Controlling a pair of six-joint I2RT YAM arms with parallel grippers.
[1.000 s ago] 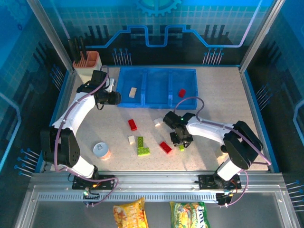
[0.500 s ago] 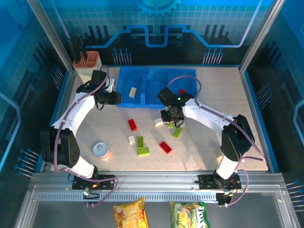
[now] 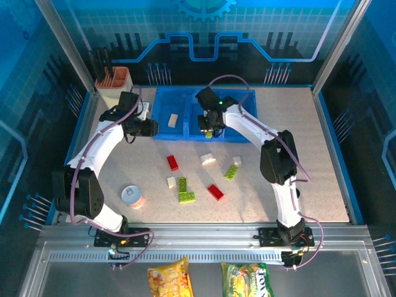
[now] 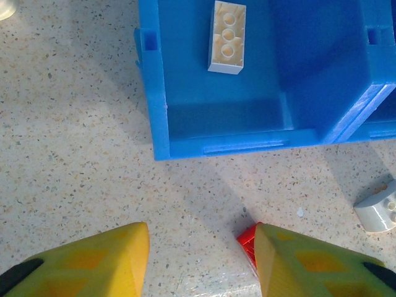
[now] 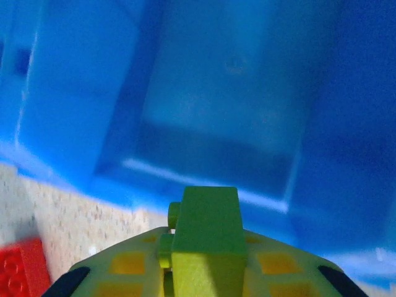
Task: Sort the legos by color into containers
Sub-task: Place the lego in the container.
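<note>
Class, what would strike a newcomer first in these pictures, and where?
The bright blue tray at the table's far side, one cream brick in its left bin. The right arm reaches over the middle bin, jaws shut on a green brick. Nearer, red, green and white bricks lie scattered.

This looks like a robotics lab test cell. Two robot arms, the left arm (image 3: 102, 145) and the right arm (image 3: 247, 127), are bolted to a slotted aluminium rail (image 3: 204, 255) at the edge of a speckled table (image 3: 322, 161). Aluminium posts (image 3: 64, 46) and blue printed wall panels (image 3: 185, 46) with gear and circuit-line graphics enclose it.
</note>
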